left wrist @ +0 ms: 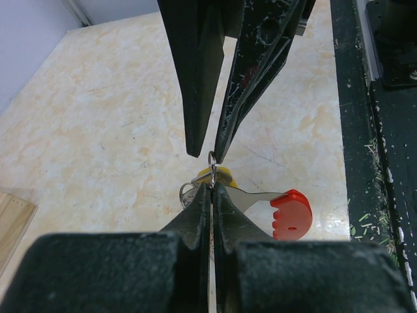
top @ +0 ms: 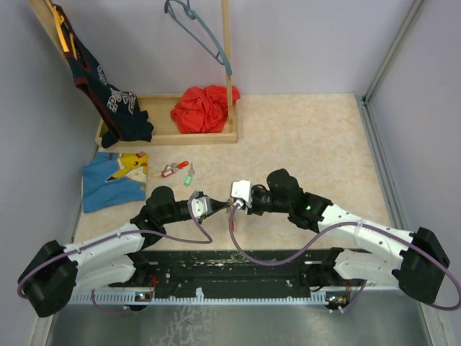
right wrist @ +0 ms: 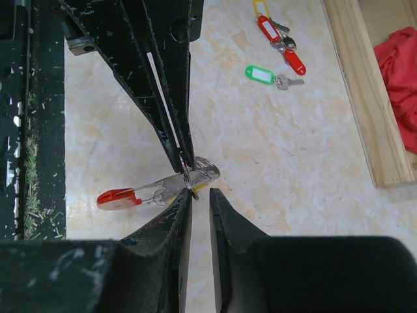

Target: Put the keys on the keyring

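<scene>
Leftward, keys near wooden tray edge.

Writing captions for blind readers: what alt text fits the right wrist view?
The left gripper is shut on a small metal keyring carrying a red-tipped metal piece, just ahead of the right gripper, whose jaws stand slightly apart. Farther off on the beige table lie loose keys with green, red and yellow tags, beside a wooden tray holding red cloth.
</scene>
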You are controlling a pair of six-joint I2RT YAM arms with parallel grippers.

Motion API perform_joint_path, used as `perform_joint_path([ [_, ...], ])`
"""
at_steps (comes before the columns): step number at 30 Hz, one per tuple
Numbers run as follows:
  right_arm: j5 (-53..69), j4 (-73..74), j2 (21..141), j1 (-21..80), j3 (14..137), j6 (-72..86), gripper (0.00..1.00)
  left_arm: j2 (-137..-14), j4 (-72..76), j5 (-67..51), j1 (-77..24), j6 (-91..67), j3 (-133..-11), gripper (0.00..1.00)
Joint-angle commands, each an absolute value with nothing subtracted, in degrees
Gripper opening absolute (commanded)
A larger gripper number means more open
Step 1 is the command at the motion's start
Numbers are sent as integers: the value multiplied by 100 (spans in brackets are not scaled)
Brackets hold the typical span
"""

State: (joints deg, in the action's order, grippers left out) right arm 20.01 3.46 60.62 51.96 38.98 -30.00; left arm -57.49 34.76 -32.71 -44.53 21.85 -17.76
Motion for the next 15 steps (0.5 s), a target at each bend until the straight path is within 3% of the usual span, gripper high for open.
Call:
perform_joint_path([
  [1,2063,68,6048,5238,3952,-3048,15,-5703,3700,-3430,-4481,2136,-1802,0],
  [7,2206,248,6097,5238,4066,-3106,0,-5704,3700,-3429,-4482,2136,-1818,0],
  [15,2351,440,6075,5238,4230,-3170,0,-5743,3655,-3427,-4482,2156,-1866,0],
])
